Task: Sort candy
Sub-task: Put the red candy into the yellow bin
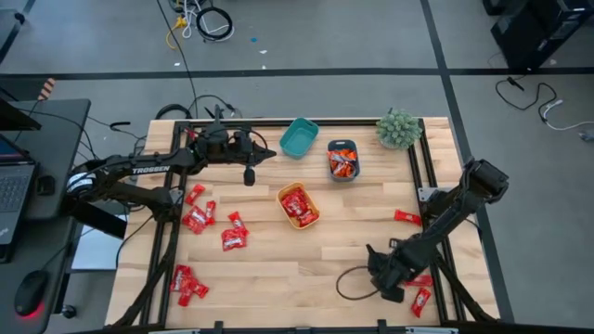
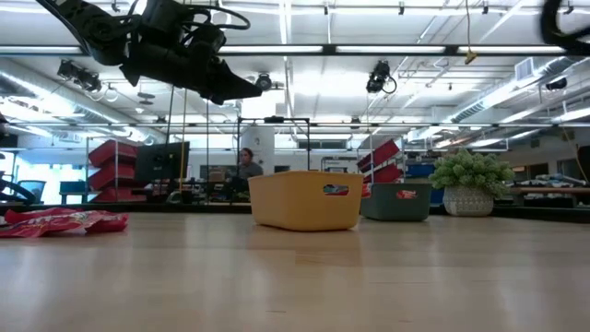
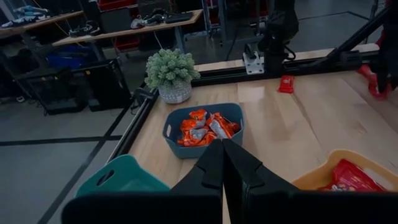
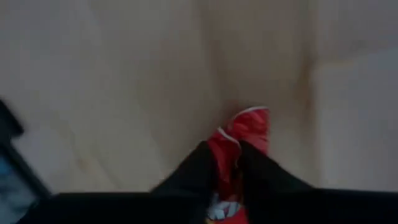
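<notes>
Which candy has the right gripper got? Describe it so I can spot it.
Find the right gripper low over the table's near right corner. The red candy is pinched between its fingers, unlike the loose one beside it.

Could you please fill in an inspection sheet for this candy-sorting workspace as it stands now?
Surface: wooden table, inside a black frame.
Job's things: red candies loose at the left; more by the right arm; yellow bin holds red ones, grey bin orange ones; teal bin looks empty.
Clutter: potted plant.
Grippers: left gripper shut, raised near the teal bin; right gripper shut on a red candy.
Cables: black loop on the right arm; floor cables.
Surroundings: laptop desk, mouse; person beyond.
</notes>
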